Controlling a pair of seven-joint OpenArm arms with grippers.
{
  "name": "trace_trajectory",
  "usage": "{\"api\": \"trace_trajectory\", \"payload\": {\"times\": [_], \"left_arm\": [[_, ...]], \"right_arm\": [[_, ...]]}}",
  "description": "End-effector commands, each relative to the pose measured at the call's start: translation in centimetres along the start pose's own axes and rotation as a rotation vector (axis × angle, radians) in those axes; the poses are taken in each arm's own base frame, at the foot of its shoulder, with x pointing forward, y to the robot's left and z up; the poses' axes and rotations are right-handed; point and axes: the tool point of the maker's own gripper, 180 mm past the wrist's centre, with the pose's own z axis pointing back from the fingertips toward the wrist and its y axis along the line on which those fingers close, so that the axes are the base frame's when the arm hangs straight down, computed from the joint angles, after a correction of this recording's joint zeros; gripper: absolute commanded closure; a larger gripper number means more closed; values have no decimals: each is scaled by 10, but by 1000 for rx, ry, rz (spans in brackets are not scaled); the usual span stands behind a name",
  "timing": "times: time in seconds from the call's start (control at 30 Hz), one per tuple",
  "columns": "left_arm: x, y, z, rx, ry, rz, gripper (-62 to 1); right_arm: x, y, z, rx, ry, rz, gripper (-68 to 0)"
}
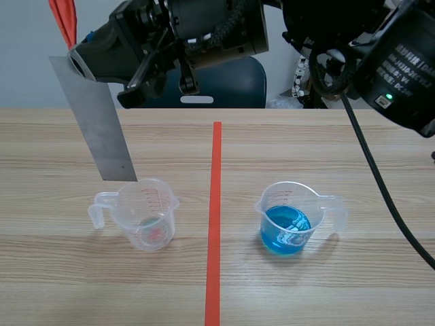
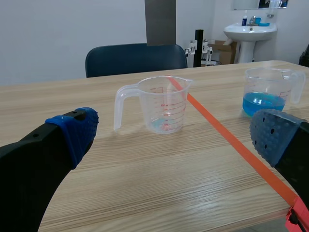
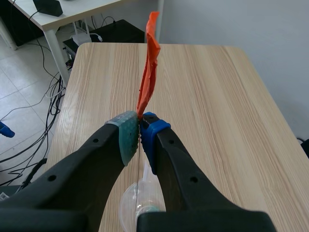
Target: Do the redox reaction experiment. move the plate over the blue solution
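The tabletop (image 1: 68, 285) is split by an orange-red tape line (image 1: 215, 217) running from its far edge toward its near edge. A clear, nearly empty measuring cup (image 1: 146, 214) with red markings stands left of the line, its handle turned toward the left edge. The measuring cup of blue solution (image 1: 289, 217) stands right of the line, well apart from the other cup, its handle toward the right edge. A dark blue chair (image 1: 224, 85) stands behind the far edge. In the left wrist view a white washbasin (image 2: 251, 31) shows beyond the far right corner. A black cable (image 1: 380, 183) hangs across the right side of the scene view.

The right arm comes in from the right side and reaches past the middle. The right gripper (image 1: 76, 60) is clamped on the top end of the grey metal plate (image 1: 95, 122), where an orange strip (image 1: 64, 20) sticks up past the pads. The plate hangs over the left half of the tabletop, above the nearly empty cup and not over the blue solution. Its long axis is close to vertical, the top leaning a little toward the left edge and the broad face turned toward the near edge. In the left wrist view its lower end hangs clear above that cup's rim.

The left gripper (image 2: 174, 135) sits low by the near edge, fingers spread wide and holding nothing, facing both cups.
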Motion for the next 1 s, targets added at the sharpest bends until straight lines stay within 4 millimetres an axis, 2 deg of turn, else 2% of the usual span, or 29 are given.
{"api": "trace_trajectory", "payload": {"times": [0.0,0.63,0.8,0.97], "left_arm": [[11,0,-1,4,-54,0,-623],[11,-4,-1,-20,-56,0,-623],[14,-7,-4,-34,-69,1,-623],[20,-5,-9,-43,-97,-3,-623]], "right_arm": [[13,4,-1,13,-40,11,-6],[16,0,2,0,-55,13,-6],[20,-10,13,-31,-82,8,-6],[18,-10,31,-7,-103,14,-6]]}}
